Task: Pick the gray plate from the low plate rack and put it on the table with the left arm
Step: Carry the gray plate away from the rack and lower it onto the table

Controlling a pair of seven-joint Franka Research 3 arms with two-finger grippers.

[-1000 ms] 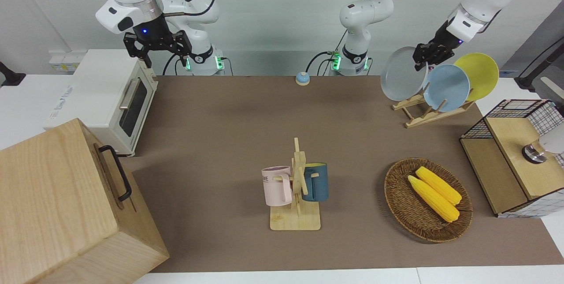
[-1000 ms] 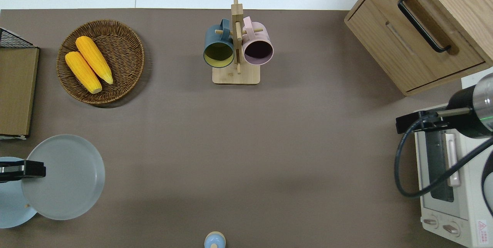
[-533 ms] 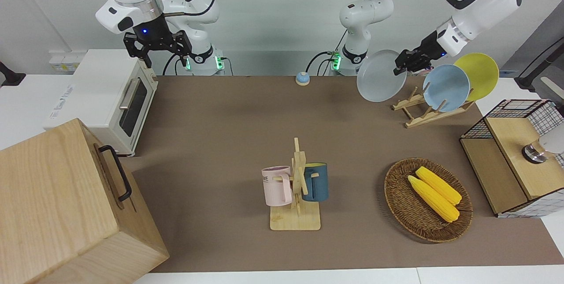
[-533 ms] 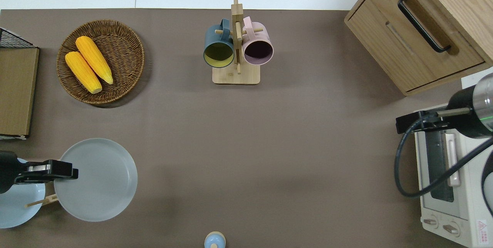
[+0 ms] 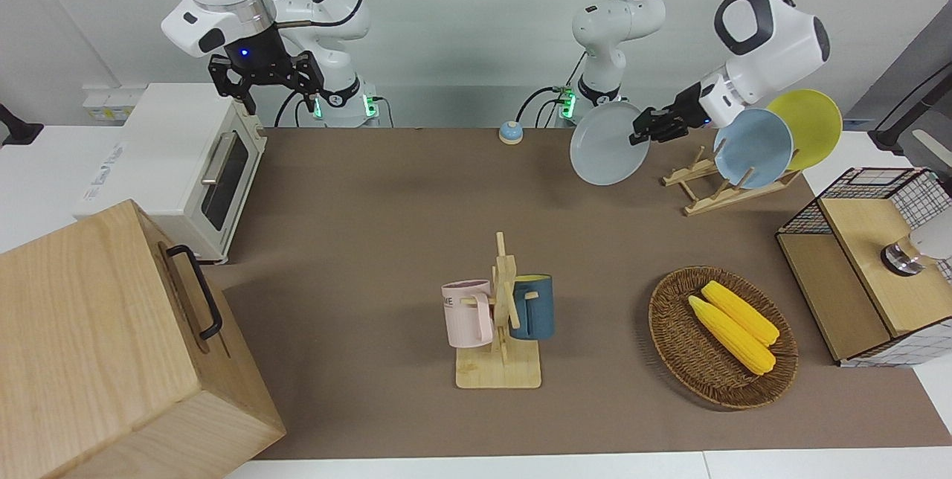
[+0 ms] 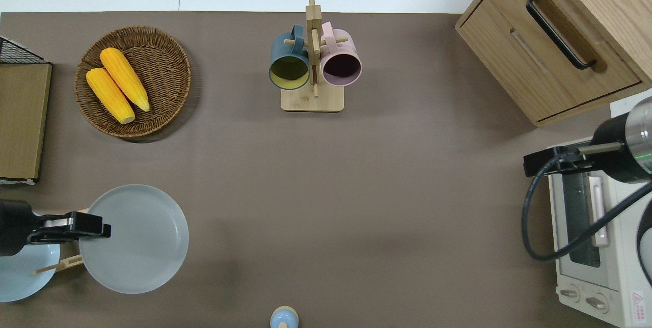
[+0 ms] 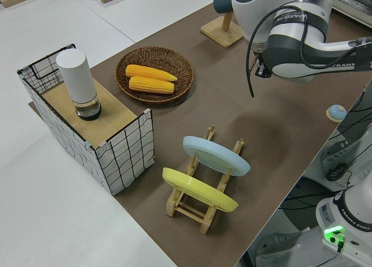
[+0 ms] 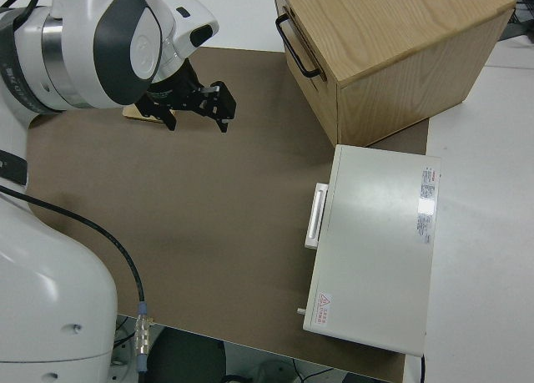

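My left gripper [image 5: 644, 128] is shut on the rim of the gray plate [image 5: 604, 146] and holds it tilted in the air. In the overhead view the gripper [image 6: 100, 229] and the plate [image 6: 138, 240] are over bare table [image 6: 356, 190], just beside the low plate rack [image 6: 61, 265] toward the table's middle. The rack [image 5: 706, 189] holds a sky-blue plate [image 5: 753, 148] and a yellow plate [image 5: 807, 126]. In the left side view the arm [image 7: 296, 40] hides the gray plate. My right gripper [image 5: 271, 85] is open, empty and parked.
A small bell [image 5: 510, 132] sits at the table's edge nearest the robots. A mug stand [image 5: 500, 315] with two mugs, a wicker basket [image 5: 673, 338] of corn, a wire-sided box [image 5: 870, 263], a toaster oven [image 5: 186, 166] and a wooden cabinet [image 5: 97, 345] stand around.
My left gripper has carried the gray plate out of the rack and toward the table's middle, a little lower. The right arm has not moved.
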